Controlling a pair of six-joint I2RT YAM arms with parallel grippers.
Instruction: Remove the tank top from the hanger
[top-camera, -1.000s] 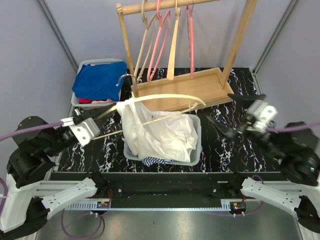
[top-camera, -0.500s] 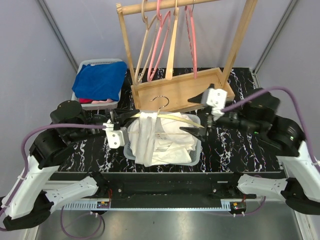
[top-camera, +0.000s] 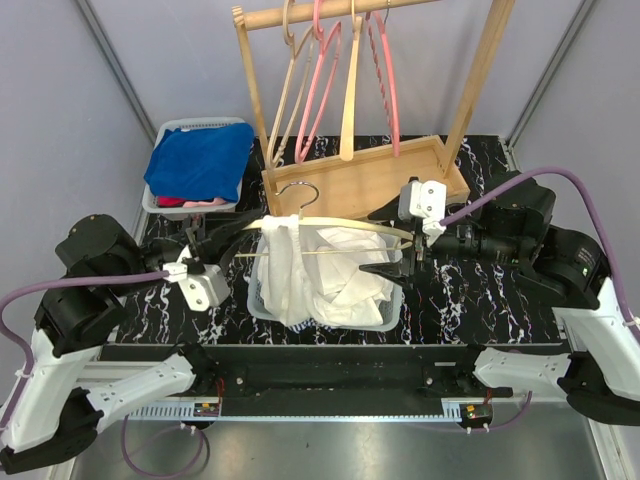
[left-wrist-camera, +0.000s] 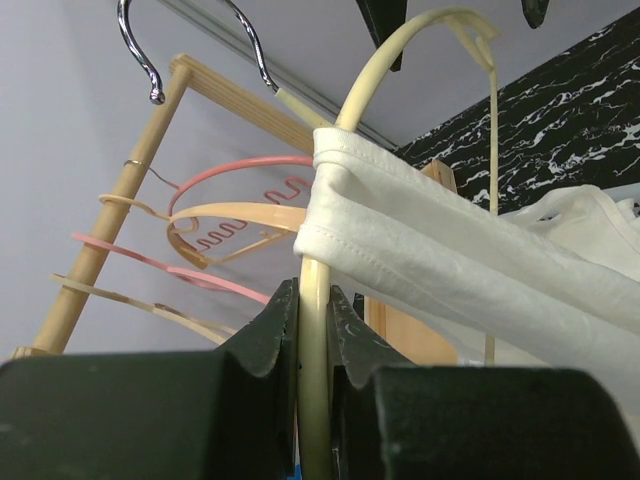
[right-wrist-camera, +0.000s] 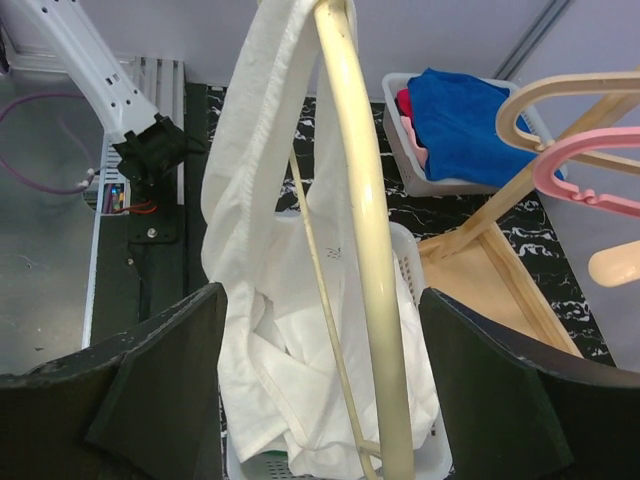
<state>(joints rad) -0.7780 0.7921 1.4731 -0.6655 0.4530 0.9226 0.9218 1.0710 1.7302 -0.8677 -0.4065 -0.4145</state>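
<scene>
Two grippers flank one cream hanger (top-camera: 345, 221): the left gripper (left-wrist-camera: 312, 305) is clamped on its left end, the white tank top (top-camera: 288, 272) strapped just beyond its fingers and hanging into the basket (top-camera: 375, 324); the right gripper (top-camera: 390, 242) straddles the right end, jaws apart

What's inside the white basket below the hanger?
White cloth fills the basket: the tank top hangs into it from the hanger, over crumpled white fabric. A bit of blue-and-white striped cloth shows beneath, at the basket's front edge.
</scene>
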